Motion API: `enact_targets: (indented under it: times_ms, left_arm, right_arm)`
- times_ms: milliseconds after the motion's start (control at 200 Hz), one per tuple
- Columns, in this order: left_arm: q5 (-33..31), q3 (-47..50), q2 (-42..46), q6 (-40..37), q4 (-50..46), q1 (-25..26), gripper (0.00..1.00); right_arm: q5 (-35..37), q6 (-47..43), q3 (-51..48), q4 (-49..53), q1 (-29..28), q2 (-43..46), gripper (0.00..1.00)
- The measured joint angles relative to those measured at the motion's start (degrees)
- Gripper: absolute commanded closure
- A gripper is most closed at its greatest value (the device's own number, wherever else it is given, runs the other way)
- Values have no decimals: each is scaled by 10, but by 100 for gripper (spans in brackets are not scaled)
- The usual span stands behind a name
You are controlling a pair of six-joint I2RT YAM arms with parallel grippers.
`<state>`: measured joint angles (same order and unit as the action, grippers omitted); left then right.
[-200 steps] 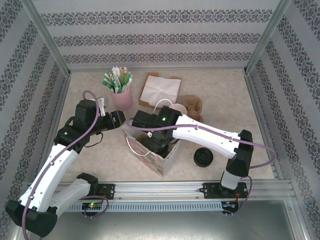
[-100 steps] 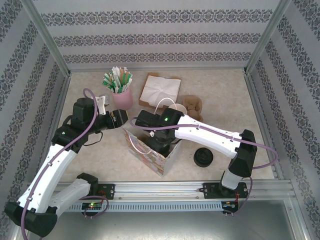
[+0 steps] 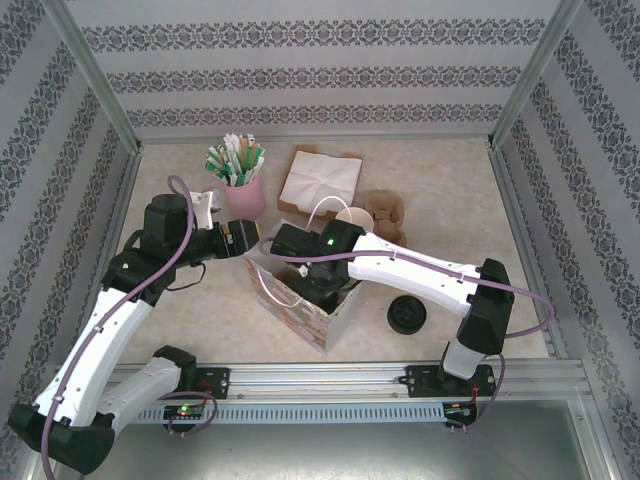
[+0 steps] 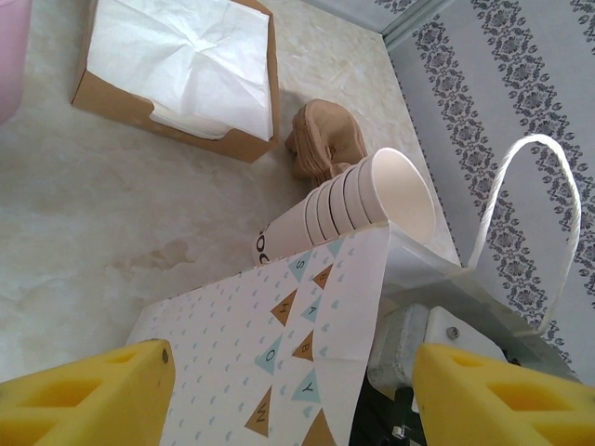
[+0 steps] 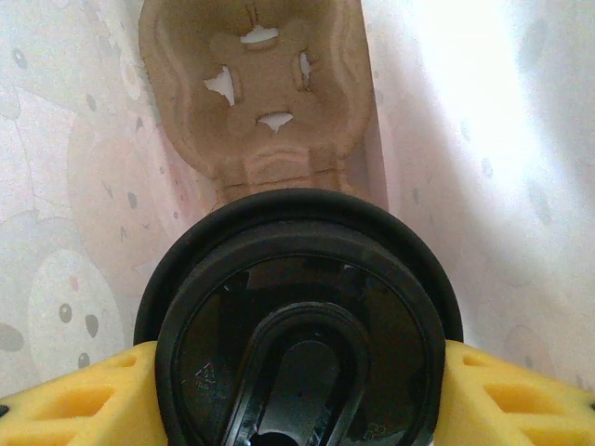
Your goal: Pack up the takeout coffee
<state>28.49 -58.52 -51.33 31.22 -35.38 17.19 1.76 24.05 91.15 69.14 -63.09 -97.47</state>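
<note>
The takeout coffee (image 5: pixel 297 344), a cup with a round black lid, sits between the yellow fingers of my right gripper (image 5: pixel 297 400), which is shut on it. That gripper (image 3: pixel 320 285) reaches down inside the white patterned paper bag (image 3: pixel 305 310). A brown pulp cup carrier (image 5: pixel 256 93) lies at the bottom of the bag, just beyond the lid. My left gripper (image 4: pixel 293 390) is open, its yellow fingers wide apart on either side of the bag's patterned wall (image 4: pixel 242 362) without pinching it. From above, the left gripper (image 3: pixel 245 238) is at the bag's far left corner.
A stack of lidless paper cups (image 4: pixel 363 200) and a loose brown carrier (image 3: pixel 388 212) lie behind the bag. A napkin box (image 3: pixel 320 180) and a pink cup of stirrers (image 3: pixel 243 190) stand further back. Loose black lids (image 3: pixel 407 314) sit right of the bag.
My left gripper's jaws have spread wider and its wrist has shifted a little right, toward the bag's top edge. The right arm has barely moved inside the bag.
</note>
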Motion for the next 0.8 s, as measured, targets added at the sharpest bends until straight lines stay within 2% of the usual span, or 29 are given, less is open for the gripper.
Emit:
enact_targets:
  times_ms: [799]
  left_arm:
    - [15,0,-28,-17,-1,16,32]
  right_arm:
    - [-4,0,-57,-40,3,8,46]
